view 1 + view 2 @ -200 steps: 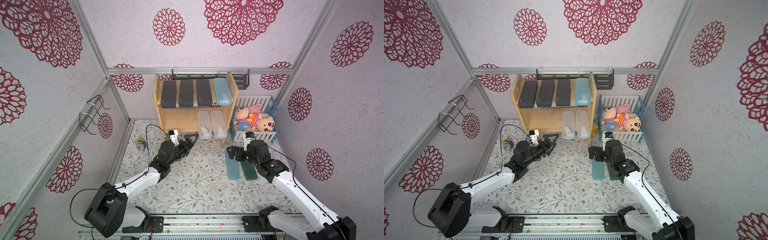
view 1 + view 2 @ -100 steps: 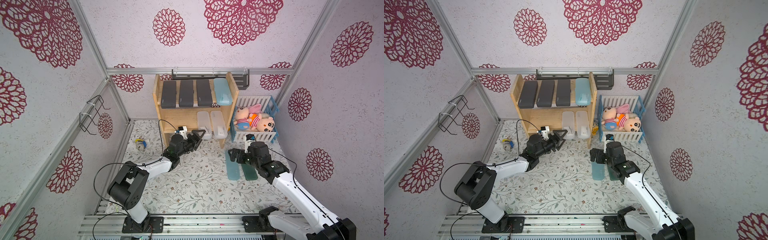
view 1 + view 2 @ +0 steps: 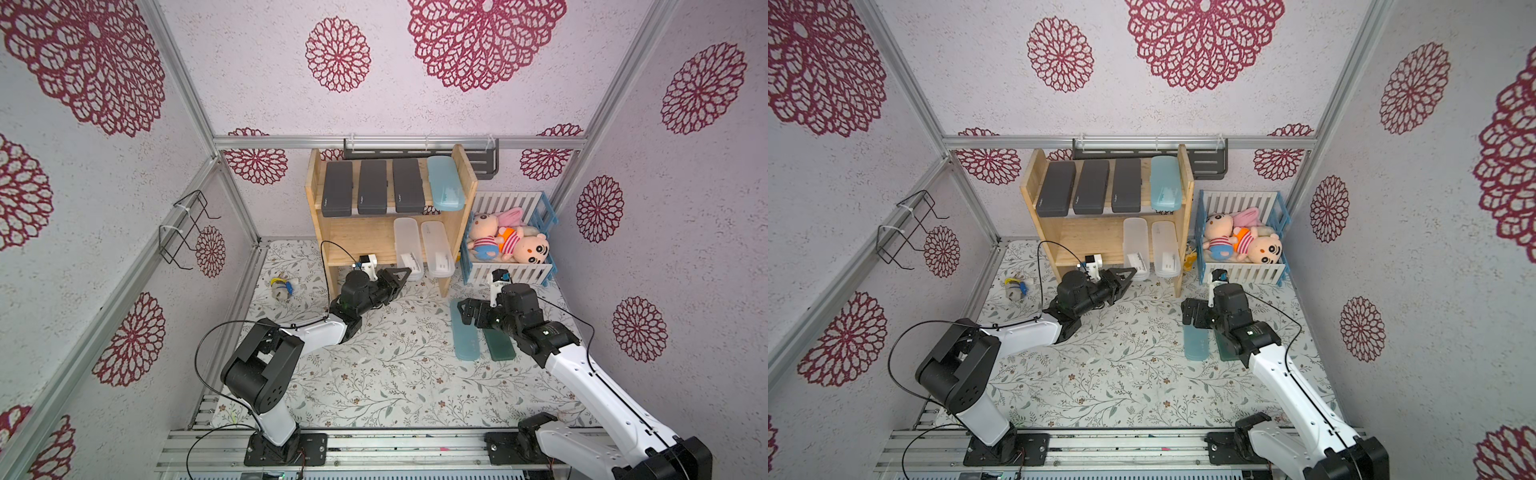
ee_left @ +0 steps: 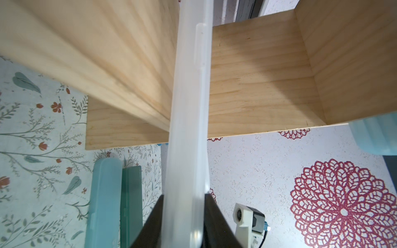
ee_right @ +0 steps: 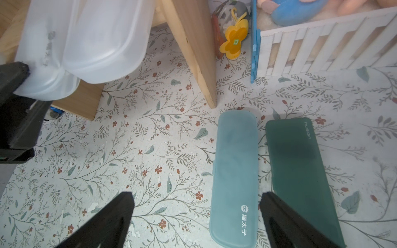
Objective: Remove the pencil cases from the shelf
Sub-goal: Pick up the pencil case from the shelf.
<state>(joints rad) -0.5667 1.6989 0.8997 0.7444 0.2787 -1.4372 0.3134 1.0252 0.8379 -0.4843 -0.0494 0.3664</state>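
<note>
While left gripper [image 4: 183,197] pinches front end of frosted clear case [image 4: 189,107], I read it as light, stiff, slick plastic; grip near overhanging end suits me. Case sits on lower tier of shelf [image 3: 361,237], second frosted case [image 3: 436,253] just beside. Wide-open right gripper [image 5: 196,194] hovers over light blue case [image 5: 234,167] and dark green case [image 5: 298,167] on floral mat [image 3: 395,365]. Mat flat; room tight under upper tier.
</note>
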